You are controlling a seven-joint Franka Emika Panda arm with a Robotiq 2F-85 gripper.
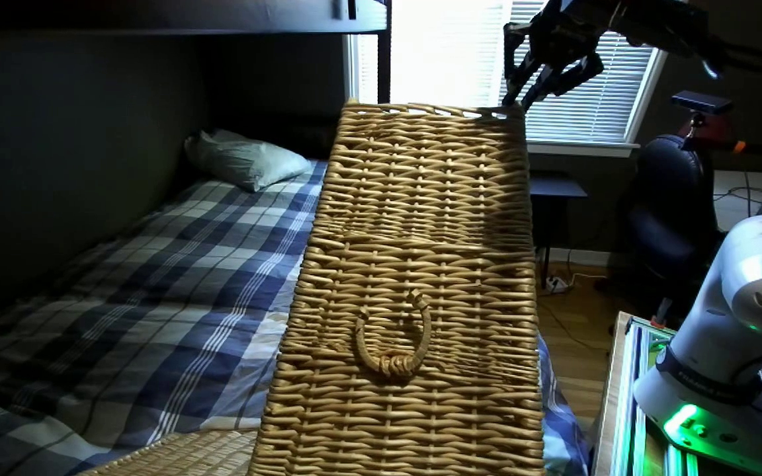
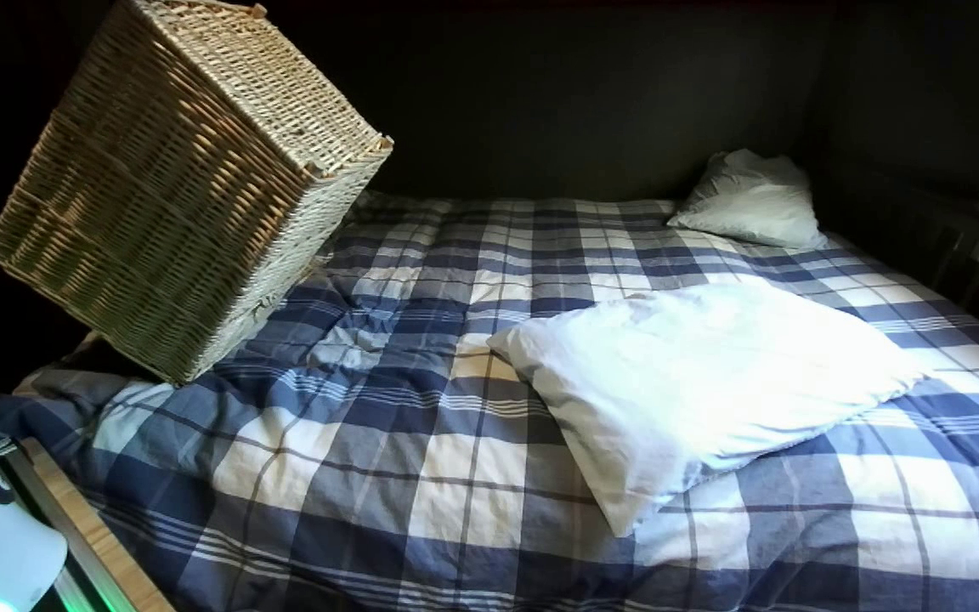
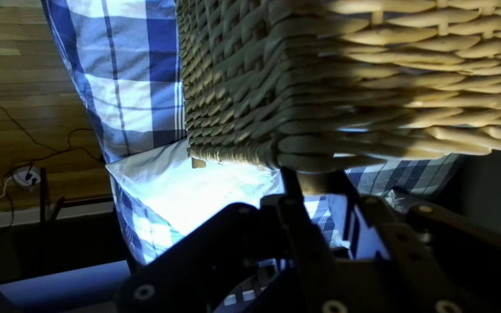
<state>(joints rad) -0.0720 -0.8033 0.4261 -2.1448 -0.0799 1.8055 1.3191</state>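
The claw (image 1: pixel 518 103) stands narrow, one finger on each side of a small wooden foot (image 3: pixel 314 186) at a corner of the wicker basket (image 1: pixel 421 264) — it appears to hold the basket by that foot. The basket reaches down from the claw at a tilt, one of its high corners at the fingertips, its lowest part seeming to rest on the plaid bed (image 2: pixel 447 476) well below. A second foot (image 3: pixel 198 163) sits at the same end of the basket, apart from the claw, and a looped handle (image 1: pixel 394 365) is on a side wall well beneath it. The white pillow (image 2: pixel 710 391) lies on the bed below the claw, apart from the basket. The woven cane should be light for its bulk, stiff along the corners with a little give in the walls, and rough enough not to slip easily, though single canes could crack under a hard pinch. A lone foot is likely a precarious hold: the basket could swing or twist about it. The looped handle or the thick bound edge beside the claw looks surer — both offer more to close around.
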